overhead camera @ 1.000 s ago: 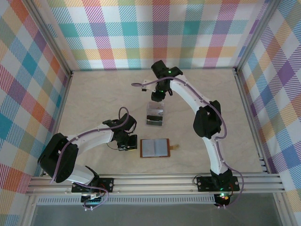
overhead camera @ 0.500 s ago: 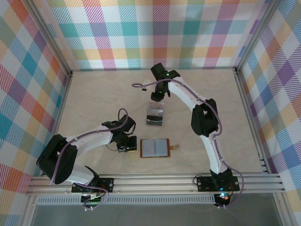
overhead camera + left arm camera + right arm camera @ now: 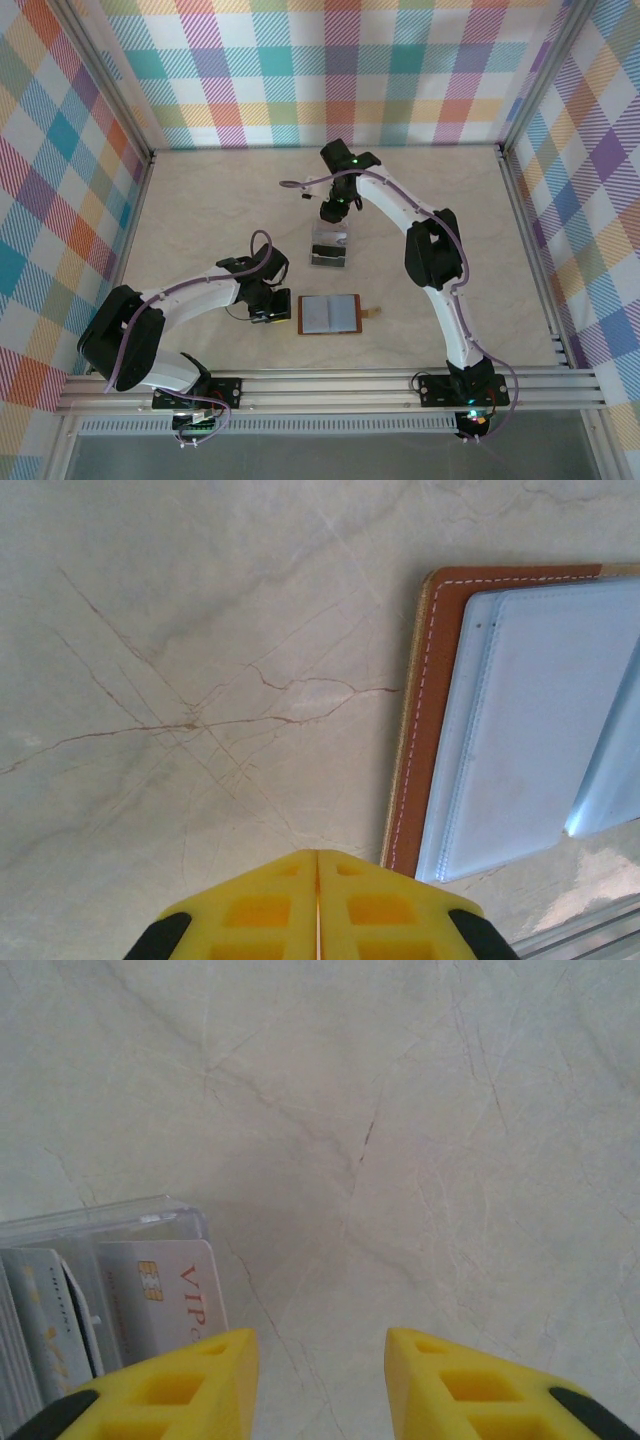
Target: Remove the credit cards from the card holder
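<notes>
The card holder (image 3: 328,313) lies open on the table, brown leather with a grey pocketed inside. In the left wrist view its stitched brown edge (image 3: 437,690) runs just right of my left gripper (image 3: 318,865), whose yellow fingers are shut with nothing between them. My left gripper (image 3: 270,312) sits at the holder's left edge. Several credit cards (image 3: 331,243) lie in a clear box beyond the holder. My right gripper (image 3: 330,212) hovers just behind that box. It stands open and empty (image 3: 320,1345), with a pale card marked VIP (image 3: 170,1295) to the left of its fingers.
The clear plastic box (image 3: 120,1215) holding the cards has a raised rim. A small tan snap tab (image 3: 372,313) sticks out of the holder's right side. Plaid walls and metal rails enclose the marble-patterned table (image 3: 200,210).
My right gripper has come down a little toward the table, and its arm has shifted slightly left. The left arm and the card holder have not moved.
</notes>
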Robot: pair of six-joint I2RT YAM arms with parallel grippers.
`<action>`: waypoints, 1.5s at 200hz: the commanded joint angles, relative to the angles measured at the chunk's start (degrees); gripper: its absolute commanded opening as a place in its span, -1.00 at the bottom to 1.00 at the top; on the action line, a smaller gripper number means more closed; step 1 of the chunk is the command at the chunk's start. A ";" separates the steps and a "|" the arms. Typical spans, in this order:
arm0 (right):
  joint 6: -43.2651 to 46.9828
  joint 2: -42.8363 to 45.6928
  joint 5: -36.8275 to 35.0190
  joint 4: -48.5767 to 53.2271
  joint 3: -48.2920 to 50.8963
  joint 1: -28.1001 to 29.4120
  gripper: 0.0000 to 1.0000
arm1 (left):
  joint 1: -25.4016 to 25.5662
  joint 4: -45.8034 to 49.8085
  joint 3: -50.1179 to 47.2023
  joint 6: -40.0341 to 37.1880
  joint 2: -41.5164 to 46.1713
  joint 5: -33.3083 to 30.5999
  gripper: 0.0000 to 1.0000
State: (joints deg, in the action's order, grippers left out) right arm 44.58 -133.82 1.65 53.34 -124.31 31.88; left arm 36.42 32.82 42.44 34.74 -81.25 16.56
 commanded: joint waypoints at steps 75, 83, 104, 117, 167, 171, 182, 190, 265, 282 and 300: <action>-30.08 18.13 7.45 -7.89 14.48 -0.24 -0.16 | -0.65 -5.18 0.66 1.29 -0.37 5.30 -0.86; -33.59 19.56 8.98 -8.26 16.16 -0.24 -0.21 | -0.65 -6.01 0.51 1.55 -0.64 5.96 -0.87; -42.38 23.05 13.70 -8.71 20.63 -0.15 -0.43 | -0.65 -7.49 0.59 1.87 -1.43 7.06 -0.89; -46.94 25.81 15.98 -10.24 24.65 0.01 -0.47 | -0.65 -8.06 0.79 1.79 -2.27 7.47 -0.91; -62.51 34.61 22.42 -14.39 37.28 0.20 -0.72 | -0.65 -9.55 0.99 1.58 -5.39 8.38 -0.95; -63.41 34.99 23.09 -14.64 37.98 0.20 -0.72 | -0.70 -9.66 1.05 1.51 -5.62 8.40 -0.95; -65.36 36.31 25.54 -16.17 40.71 0.35 -0.71 | -0.65 -9.86 0.93 1.39 -6.17 8.57 -0.95; -67.05 37.26 27.09 -17.79 42.91 0.46 -0.69 | -0.66 -9.84 0.90 1.38 -6.52 8.47 -0.96; -78.27 38.51 30.38 -23.17 54.51 5.08 -0.66 | -0.66 -10.24 -0.89 1.03 -7.43 8.14 -0.96; -80.75 38.07 30.04 -24.48 56.31 6.83 -0.66 | -0.65 -10.52 -1.37 0.96 -7.61 8.06 -0.96; -82.74 37.46 29.37 -25.42 57.74 8.95 -0.66 | -0.66 -10.80 -1.94 1.04 -7.72 8.14 -0.96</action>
State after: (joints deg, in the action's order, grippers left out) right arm -33.17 -96.38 30.30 30.83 -68.12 38.61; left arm 36.42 22.26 41.82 36.21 -87.96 24.05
